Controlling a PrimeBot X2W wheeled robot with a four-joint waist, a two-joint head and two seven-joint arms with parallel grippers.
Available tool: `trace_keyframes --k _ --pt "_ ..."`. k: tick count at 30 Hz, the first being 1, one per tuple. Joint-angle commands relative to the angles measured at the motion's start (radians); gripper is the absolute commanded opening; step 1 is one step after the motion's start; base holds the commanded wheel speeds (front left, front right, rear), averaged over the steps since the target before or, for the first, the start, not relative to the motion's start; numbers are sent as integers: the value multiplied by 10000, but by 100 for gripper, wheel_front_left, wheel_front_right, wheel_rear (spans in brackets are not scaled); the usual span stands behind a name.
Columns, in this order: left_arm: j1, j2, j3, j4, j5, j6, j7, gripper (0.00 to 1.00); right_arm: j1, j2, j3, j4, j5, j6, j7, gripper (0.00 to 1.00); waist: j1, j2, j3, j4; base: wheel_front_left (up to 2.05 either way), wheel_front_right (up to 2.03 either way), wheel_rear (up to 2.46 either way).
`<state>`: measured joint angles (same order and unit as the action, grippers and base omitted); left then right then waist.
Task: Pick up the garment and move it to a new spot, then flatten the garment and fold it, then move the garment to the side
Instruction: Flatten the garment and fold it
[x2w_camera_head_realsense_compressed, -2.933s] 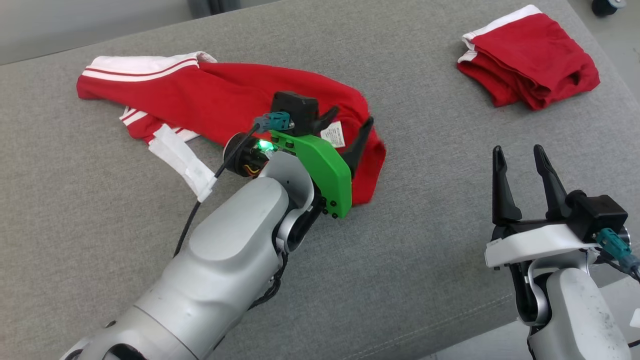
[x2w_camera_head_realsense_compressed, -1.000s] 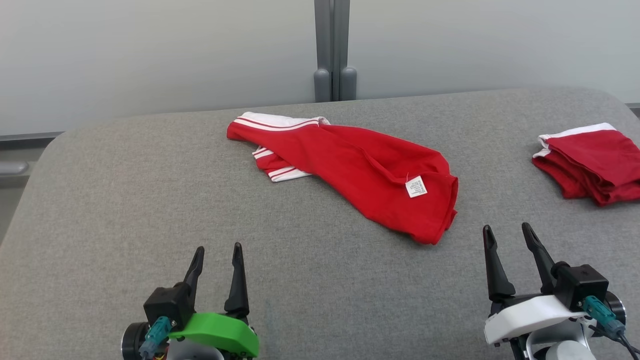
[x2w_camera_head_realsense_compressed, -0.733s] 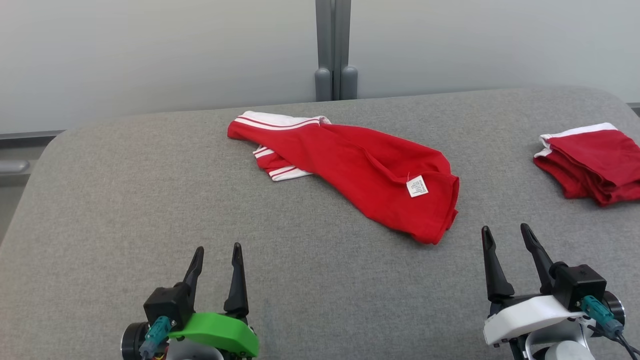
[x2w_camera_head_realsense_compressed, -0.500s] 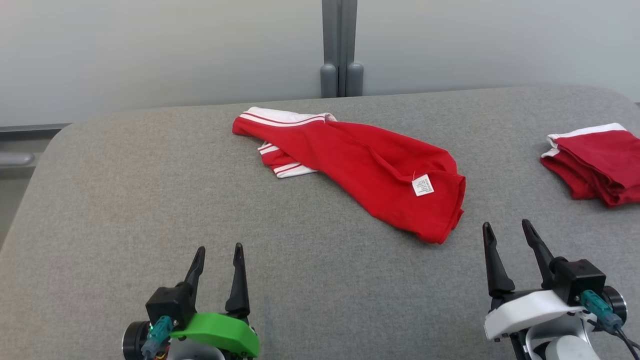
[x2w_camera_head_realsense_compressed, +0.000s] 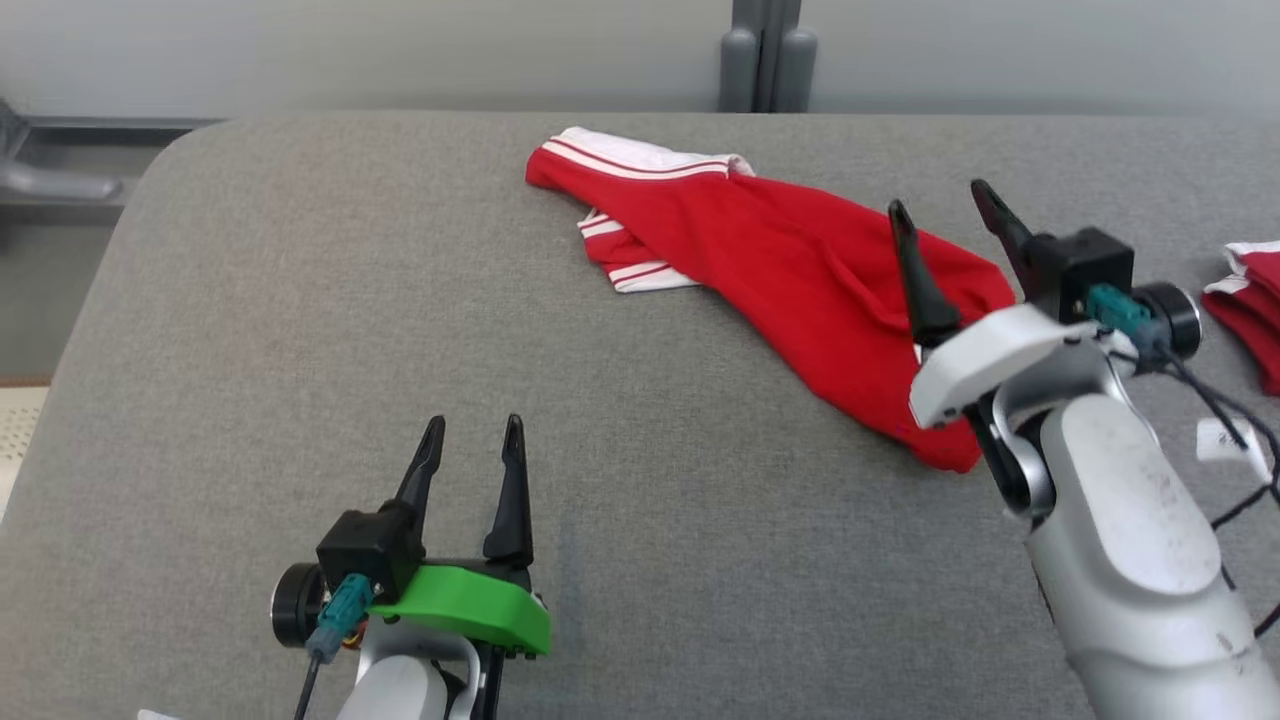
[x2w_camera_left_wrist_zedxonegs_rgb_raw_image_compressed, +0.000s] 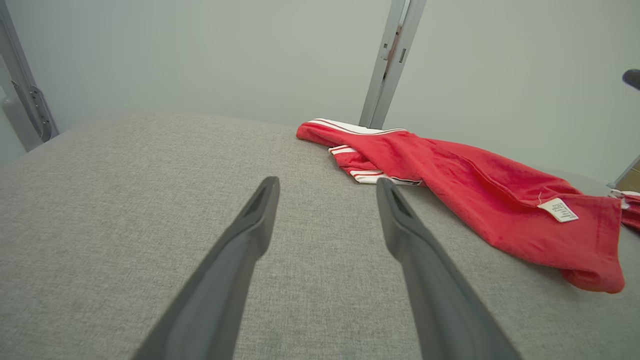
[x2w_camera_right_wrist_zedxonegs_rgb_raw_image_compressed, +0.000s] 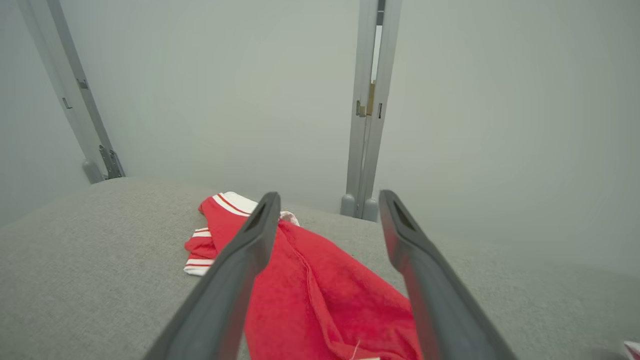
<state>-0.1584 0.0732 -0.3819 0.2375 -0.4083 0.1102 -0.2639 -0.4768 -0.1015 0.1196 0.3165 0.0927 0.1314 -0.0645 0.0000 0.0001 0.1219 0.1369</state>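
Observation:
A red garment (x2w_camera_head_realsense_compressed: 790, 270) with white striped trim lies crumpled across the far middle of the grey padded table (x2w_camera_head_realsense_compressed: 300, 300). It also shows as the red garment (x2w_camera_left_wrist_zedxonegs_rgb_raw_image_compressed: 480, 190) with a white label in the left wrist view and the red garment (x2w_camera_right_wrist_zedxonegs_rgb_raw_image_compressed: 320, 295) below the fingers in the right wrist view. My right gripper (x2w_camera_head_realsense_compressed: 940, 200) hovers open over the garment's right end, nothing between its fingers. My left gripper (x2w_camera_head_realsense_compressed: 472, 432) rests open near the table's front, well short of the cloth.
A second red garment (x2w_camera_head_realsense_compressed: 1245, 310), folded, lies at the table's right edge. A grey post (x2w_camera_head_realsense_compressed: 765, 60) stands behind the table against a pale wall. Cables (x2w_camera_head_realsense_compressed: 1215, 410) hang from the right wrist. Bare table stretches to the left.
My right arm has risen and reached forward over the garment's right end. The head camera has tilted up and swung left. The left gripper has drawn back from the garment.

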Motion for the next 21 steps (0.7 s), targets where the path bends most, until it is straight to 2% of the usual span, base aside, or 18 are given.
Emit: trace_keyframes --k 1,4,10,16,21 --pt "-252 -52 -10 -77 145 -42 -4 100 -608 -151 135 399 235 -15 199 100 0 -1 928 890 0 0 0" --pt "-478 -124 -46 -271 205 -111 -4 100 -1937 -613 398 1505 717 -15 569 100 0 -1 1462 1374 0 0 0" --pt "-795 -208 -152 -539 230 -187 -4 100 -3701 -1124 1061 3484 1644 -15 1055 100 0 -1 2191 2311 0 0 0" --pt "-938 -231 -352 -825 -48 -112 -5 100 -4653 -1585 1882 5098 2481 -15 1387 100 0 -1 2672 2978 0 0 0" --pt "-970 -232 -523 -1015 -193 43 -5 100 -5116 -1787 2500 5953 2922 -15 1346 100 0 -1 2941 3201 0 0 0"
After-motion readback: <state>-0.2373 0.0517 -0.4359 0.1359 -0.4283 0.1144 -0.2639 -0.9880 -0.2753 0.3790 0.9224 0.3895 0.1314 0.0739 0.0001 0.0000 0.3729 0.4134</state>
